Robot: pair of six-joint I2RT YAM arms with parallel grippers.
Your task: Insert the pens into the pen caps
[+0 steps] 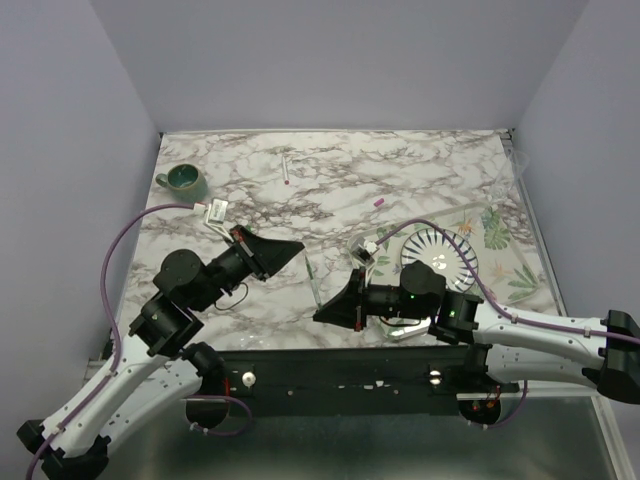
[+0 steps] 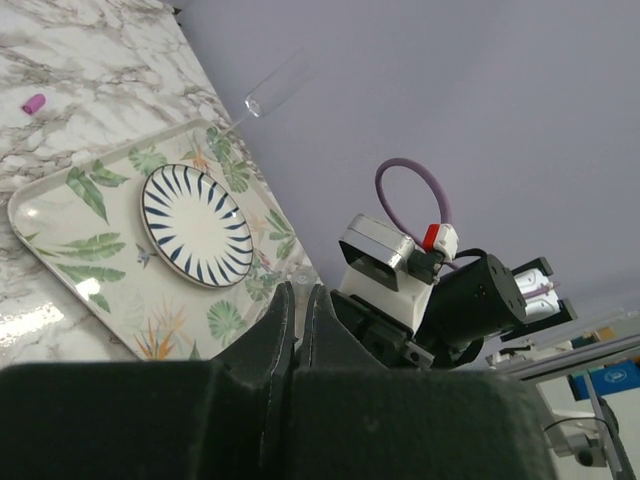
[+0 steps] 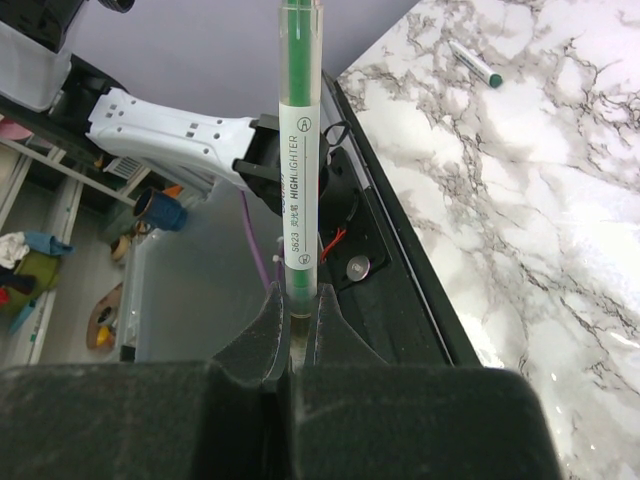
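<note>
My right gripper (image 1: 322, 314) (image 3: 297, 295) is shut on a green highlighter pen (image 3: 298, 150), which sticks straight out from the fingertips. My left gripper (image 1: 298, 248) (image 2: 298, 290) is closed to a narrow slit on a small pale translucent piece at its tips that looks like a pen cap (image 2: 298, 281). A second pen with a green end (image 1: 314, 285) (image 3: 475, 62) lies on the marble at the left. A third pen with a red end (image 1: 286, 168) lies far back. A pink pen cap (image 1: 379, 201) (image 2: 34, 102) lies loose mid-table.
A green mug (image 1: 185, 180) stands at the back left. A leaf-print tray (image 1: 505, 262) (image 2: 60, 205) with a striped plate (image 1: 440, 255) (image 2: 190, 225) sits at the right. A clear stemmed glass lies by the far right edge. The walls are close.
</note>
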